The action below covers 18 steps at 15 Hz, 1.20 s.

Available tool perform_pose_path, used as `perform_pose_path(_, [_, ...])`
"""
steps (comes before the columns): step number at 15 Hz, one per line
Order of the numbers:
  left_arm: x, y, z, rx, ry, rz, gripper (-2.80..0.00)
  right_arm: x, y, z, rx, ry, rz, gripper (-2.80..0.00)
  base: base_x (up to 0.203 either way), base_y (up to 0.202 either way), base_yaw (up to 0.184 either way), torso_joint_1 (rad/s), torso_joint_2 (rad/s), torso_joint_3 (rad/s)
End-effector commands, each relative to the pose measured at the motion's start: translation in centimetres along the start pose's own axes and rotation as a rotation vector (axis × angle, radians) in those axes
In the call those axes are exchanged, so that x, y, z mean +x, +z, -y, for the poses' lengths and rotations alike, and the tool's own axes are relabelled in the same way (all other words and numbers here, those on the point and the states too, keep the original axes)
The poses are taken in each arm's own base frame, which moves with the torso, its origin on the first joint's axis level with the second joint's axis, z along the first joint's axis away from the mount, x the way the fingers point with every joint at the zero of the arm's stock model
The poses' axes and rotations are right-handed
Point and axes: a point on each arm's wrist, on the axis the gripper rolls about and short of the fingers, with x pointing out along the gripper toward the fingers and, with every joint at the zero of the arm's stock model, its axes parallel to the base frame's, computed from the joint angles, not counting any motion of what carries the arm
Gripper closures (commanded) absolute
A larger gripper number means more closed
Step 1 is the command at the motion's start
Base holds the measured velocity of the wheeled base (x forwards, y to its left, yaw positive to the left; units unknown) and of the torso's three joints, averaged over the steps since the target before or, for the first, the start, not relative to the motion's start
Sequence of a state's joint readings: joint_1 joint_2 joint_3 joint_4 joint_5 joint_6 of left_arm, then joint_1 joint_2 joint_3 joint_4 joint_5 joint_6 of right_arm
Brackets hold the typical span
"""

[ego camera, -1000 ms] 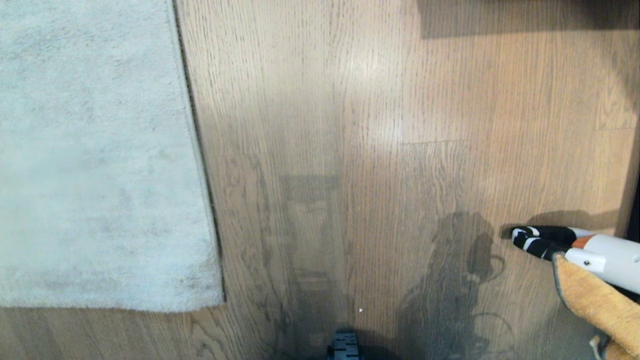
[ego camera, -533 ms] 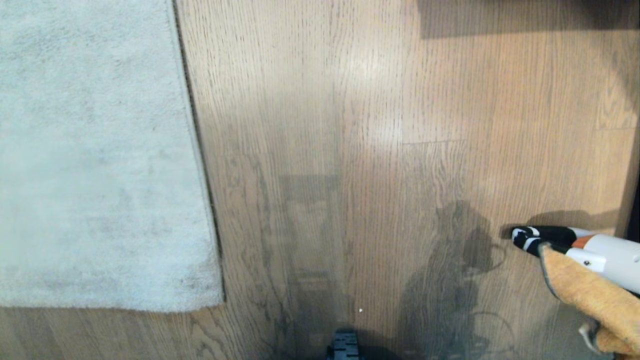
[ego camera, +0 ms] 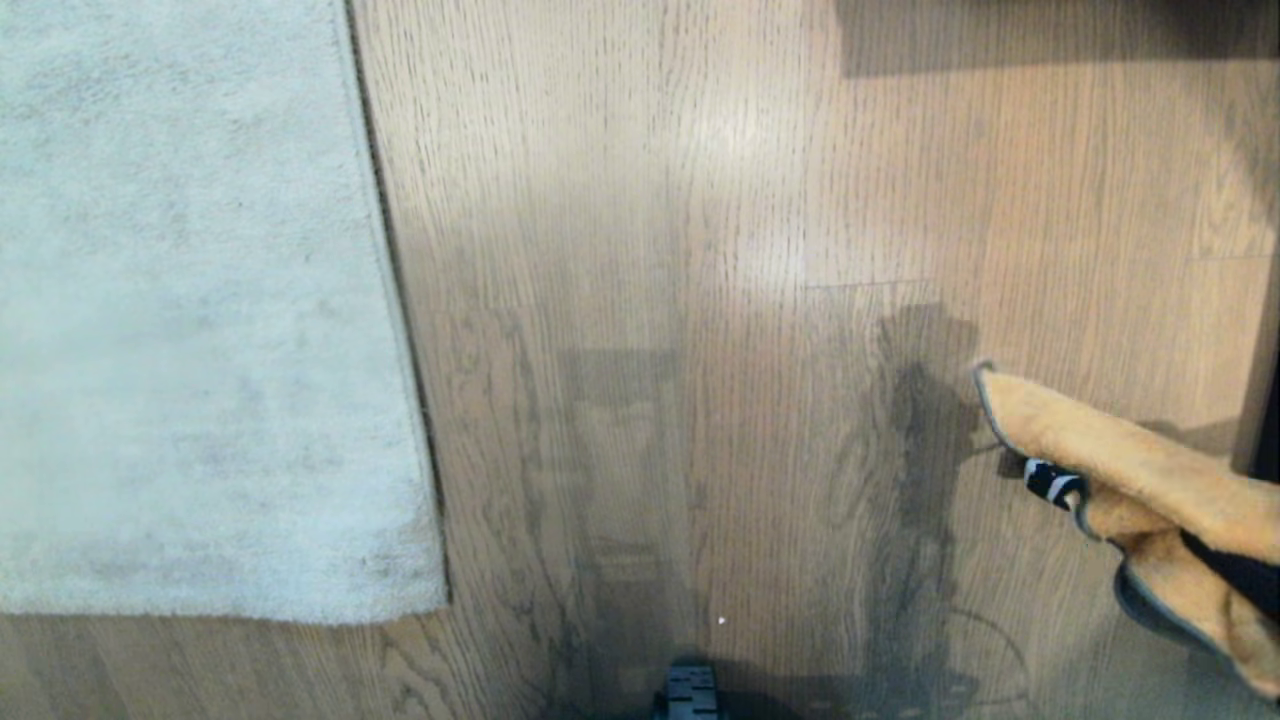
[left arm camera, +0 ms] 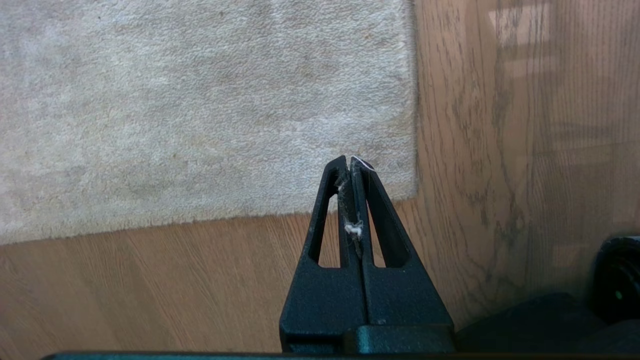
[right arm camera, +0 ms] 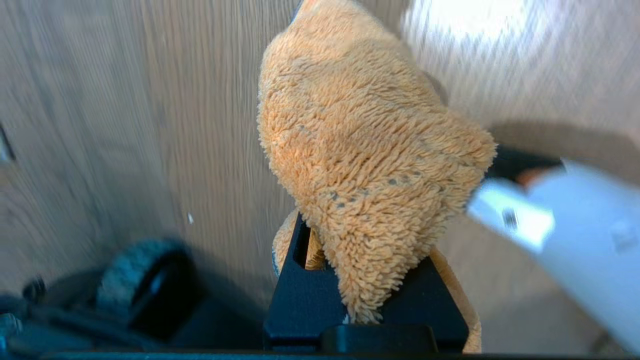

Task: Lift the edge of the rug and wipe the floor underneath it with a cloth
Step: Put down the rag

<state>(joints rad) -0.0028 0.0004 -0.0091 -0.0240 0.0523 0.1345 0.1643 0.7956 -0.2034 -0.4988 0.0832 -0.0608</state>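
Head view: rug (ego camera: 190, 310) lies flat at left, pale grey short pile, thin straight edge; floor (ego camera: 650, 200) is glossy wood-grain plank. Our right claw (ego camera: 1215, 565) at far right carries the cloth (ego camera: 1130, 450), well apart from the rug.

Left wrist: left claw (left arm camera: 354, 165) pinched closed, empty, lint on its tips, above the rug corner (left arm camera: 400, 185).

Right wrist: right claw (right arm camera: 350, 280) clamps the fuzzy orange cloth (right arm camera: 365, 165). Risk: loose drape snags or slips out mid-swing; thin edge is hard to pinch.
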Motion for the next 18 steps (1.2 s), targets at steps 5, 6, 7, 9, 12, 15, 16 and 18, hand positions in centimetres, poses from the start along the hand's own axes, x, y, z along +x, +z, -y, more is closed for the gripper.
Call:
perform_pose_path(5, [0.0, 0.0, 0.0, 0.0, 0.0, 0.001, 0.0, 8.8, 1.8, 0.6, 0.028, 0.016, -0.028, 0.0, 0.0, 0.0, 0.0, 0.0, 0.0, 0.0])
perform_pose_path(6, [0.0, 0.0, 0.0, 0.0, 0.001, 0.001, 0.0, 10.0, 2.0, 0.7, 0.028, 0.013, -0.007, 0.0, 0.0, 0.0, 0.0, 0.0, 0.0, 0.0])
perform_pose_path(7, [0.0, 0.0, 0.0, 0.0, 0.001, 0.001, 0.0, 11.1, 2.4, 0.8, 0.027, 0.011, 0.021, 0.0, 0.0, 0.0, 0.0, 0.0, 0.0, 0.0])
perform_pose_path(9, [0.0, 0.0, 0.0, 0.0, 0.001, 0.001, 0.0, 12.7, 3.5, 1.0, 0.036, 0.007, 0.097, 0.0, 0.0, 0.0, 0.0, 0.0, 0.0, 0.0])
perform_pose_path(12, [0.0, 0.0, 0.0, 0.0, 0.001, 0.001, 0.0, 14.3, 4.4, 1.4, 0.052, -0.003, 0.136, 0.0, 0.0, 0.0, 0.0, 0.0, 0.0, 0.0])
perform_pose_path(15, [0.0, 0.0, 0.0, 0.0, 0.001, 0.001, 0.0, 15.4, 4.0, 2.2, 0.049, -0.034, 0.143, 0.0, 0.0, 0.0, 0.0, 0.0, 0.0, 0.0])
perform_pose_path(16, [0.0, 0.0, 0.0, 0.0, 0.001, 0.001, 0.0, 15.8, 4.0, 2.6, 0.047, -0.049, 0.151, 0.0, 0.0, 0.0, 0.0, 0.0, 0.0, 0.0])
perform_pose_path(18, [0.0, 0.0, 0.0, 0.0, 0.001, 0.001, 0.0, 16.8, 4.2, 3.6, 0.043, -0.084, 0.165, 0.0, 0.0, 0.0, 0.0, 0.0, 0.0, 0.0])
